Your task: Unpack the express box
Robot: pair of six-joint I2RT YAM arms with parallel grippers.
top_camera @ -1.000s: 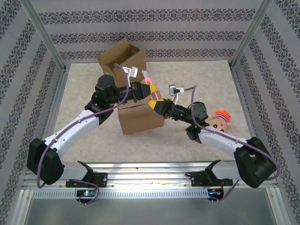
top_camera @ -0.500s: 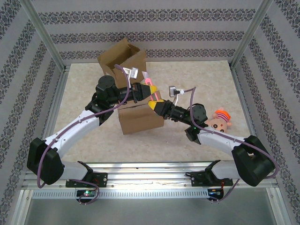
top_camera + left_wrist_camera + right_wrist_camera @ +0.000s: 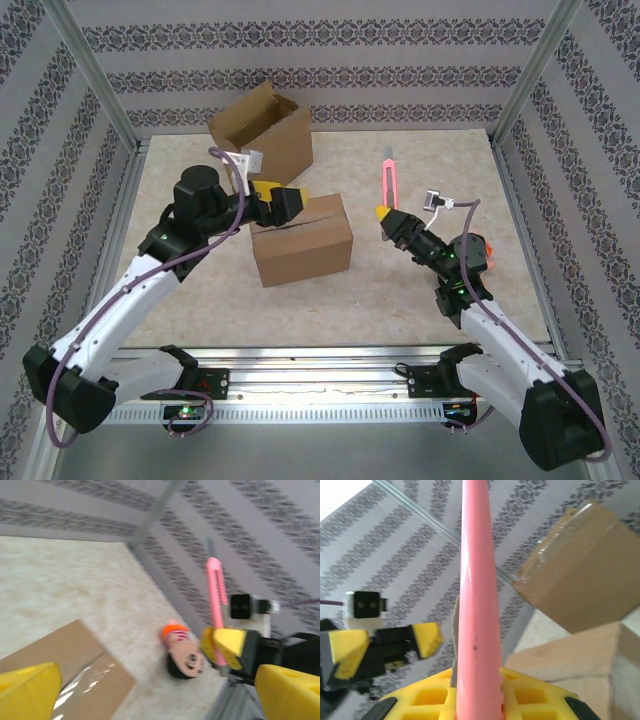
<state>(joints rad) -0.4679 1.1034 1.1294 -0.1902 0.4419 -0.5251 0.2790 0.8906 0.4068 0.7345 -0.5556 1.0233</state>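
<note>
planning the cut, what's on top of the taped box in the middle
Only clear tape across the closed flaps of the box; nothing rests there. Its contents are covered.

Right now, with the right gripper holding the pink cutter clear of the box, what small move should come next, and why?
Probably swing the right gripper left and bring the pink cutter toward the taped box: its flaps look sealed, and the cutter sits off to its right, not touching it.

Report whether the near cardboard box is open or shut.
Shut: the near cardboard box has both top flaps lying flat, meeting at a seam, with glossy tape along it.
</note>
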